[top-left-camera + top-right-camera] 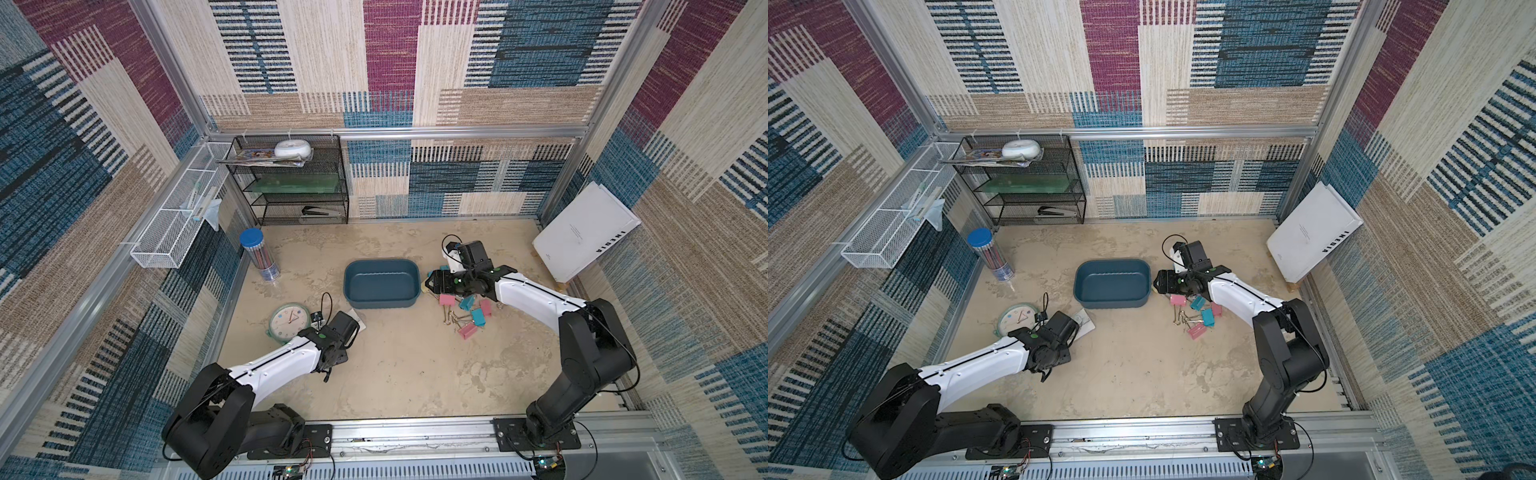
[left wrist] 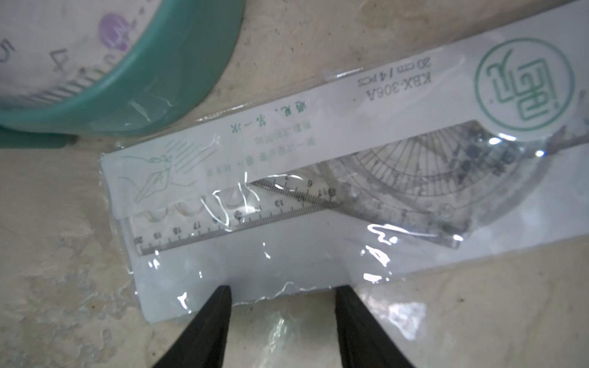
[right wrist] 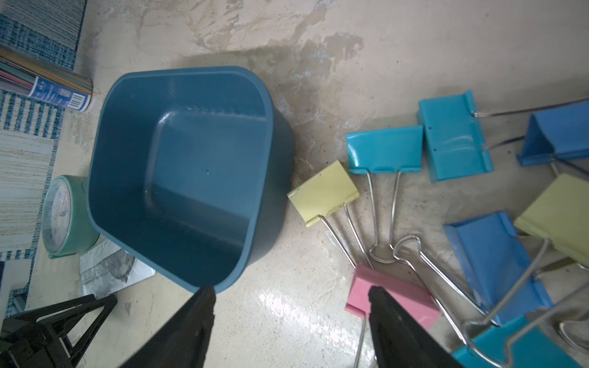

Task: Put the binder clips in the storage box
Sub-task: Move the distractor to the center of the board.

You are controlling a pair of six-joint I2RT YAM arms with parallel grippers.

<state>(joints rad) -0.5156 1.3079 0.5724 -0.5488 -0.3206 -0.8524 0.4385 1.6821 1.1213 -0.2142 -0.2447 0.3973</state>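
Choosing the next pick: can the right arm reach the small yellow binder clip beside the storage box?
Likely yes: its open fingers hang close to the small yellow binder clip, nothing covering it.

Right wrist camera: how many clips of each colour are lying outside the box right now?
Teal clips: 3
Blue clips: 2
Yellow clips: 2
Pink clip: 1
Total: 8 in the right wrist view; the box holds none.
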